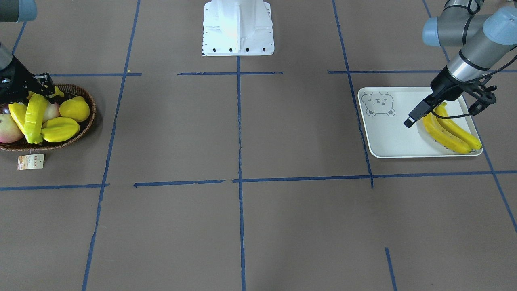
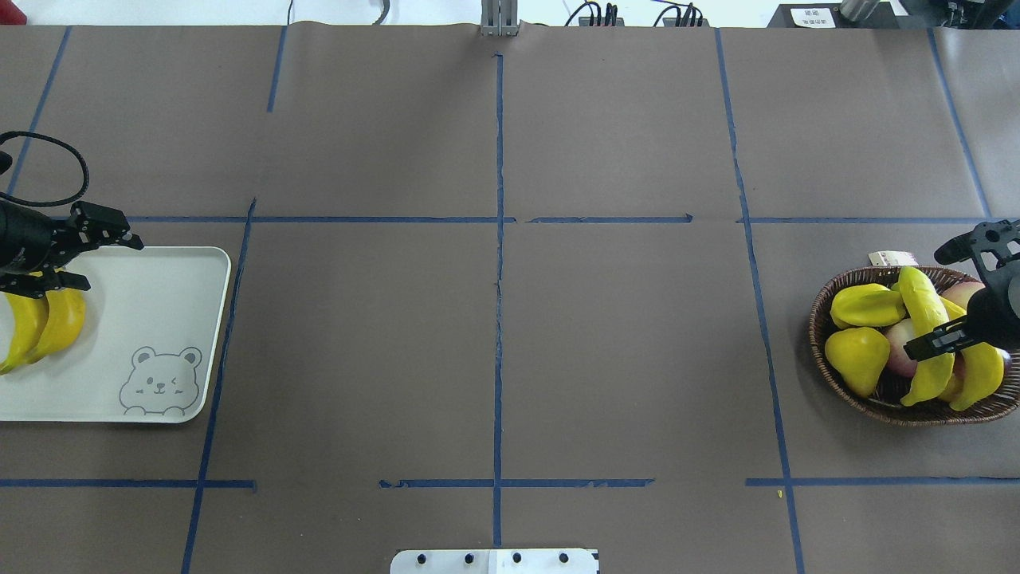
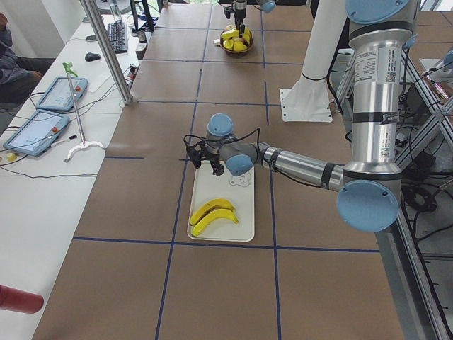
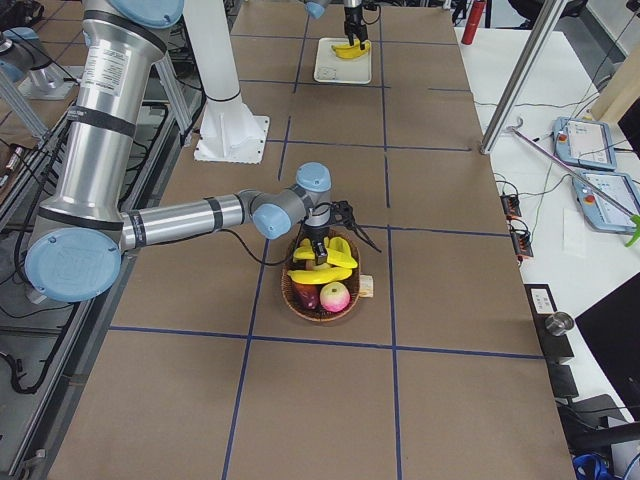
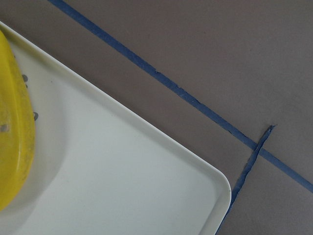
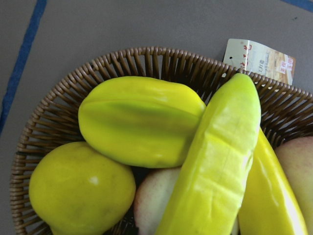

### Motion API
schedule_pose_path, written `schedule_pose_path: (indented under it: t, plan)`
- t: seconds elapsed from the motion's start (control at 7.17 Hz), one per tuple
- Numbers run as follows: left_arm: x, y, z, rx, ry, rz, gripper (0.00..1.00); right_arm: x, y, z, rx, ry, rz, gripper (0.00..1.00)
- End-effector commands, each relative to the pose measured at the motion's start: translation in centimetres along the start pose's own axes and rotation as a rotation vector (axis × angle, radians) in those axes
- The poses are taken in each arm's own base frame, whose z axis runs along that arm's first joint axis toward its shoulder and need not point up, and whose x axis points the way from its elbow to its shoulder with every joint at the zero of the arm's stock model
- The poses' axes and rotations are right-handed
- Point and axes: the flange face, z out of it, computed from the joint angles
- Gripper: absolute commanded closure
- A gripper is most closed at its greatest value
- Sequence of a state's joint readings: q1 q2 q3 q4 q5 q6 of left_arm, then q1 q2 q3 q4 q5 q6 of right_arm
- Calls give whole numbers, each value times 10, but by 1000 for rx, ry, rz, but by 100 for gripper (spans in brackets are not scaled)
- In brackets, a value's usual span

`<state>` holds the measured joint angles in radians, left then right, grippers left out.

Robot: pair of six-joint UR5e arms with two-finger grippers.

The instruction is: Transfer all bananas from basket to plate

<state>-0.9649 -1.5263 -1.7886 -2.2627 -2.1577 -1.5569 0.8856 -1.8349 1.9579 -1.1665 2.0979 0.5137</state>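
Note:
Two bananas lie side by side on the plate, a pale tray with a bear face. My left gripper is open and empty just above their stem ends; it also shows in the front view. One banana shows at the left wrist view's edge. Two more bananas lie across the fruit in the wicker basket. My right gripper hangs open low over the upper banana, one finger on each side of it. No fingers show in the wrist views.
The basket also holds a starfruit, a round yellow fruit and pink-red fruits. Its paper tag lies on the table beside it. A white stand rises at the table's edge between plate and basket.

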Motion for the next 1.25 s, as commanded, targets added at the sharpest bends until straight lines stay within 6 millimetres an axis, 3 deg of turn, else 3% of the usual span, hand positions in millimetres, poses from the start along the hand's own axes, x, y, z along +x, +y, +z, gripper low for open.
schedule_pose_path:
  t: [0.0, 0.28, 0.56, 0.84, 1.12]
  plan:
    - [1, 0, 0, -1, 1, 1, 0, 2, 1, 1, -7, -2, 4, 63]
    - [1, 1, 1, -4, 0, 1, 0, 5, 1, -12, 15, -3, 13, 79]
    - [4, 3, 2, -8, 4, 5, 0, 9, 4, -40, 55, -18, 23, 84]
    - [43, 15, -15, 1, 97, 72, 0, -6, -6, -63, 71, -126, 11, 84]
    - [97, 48, -20, -39, 177, 152, 0, -23, -25, -75, 133, -164, -10, 84]
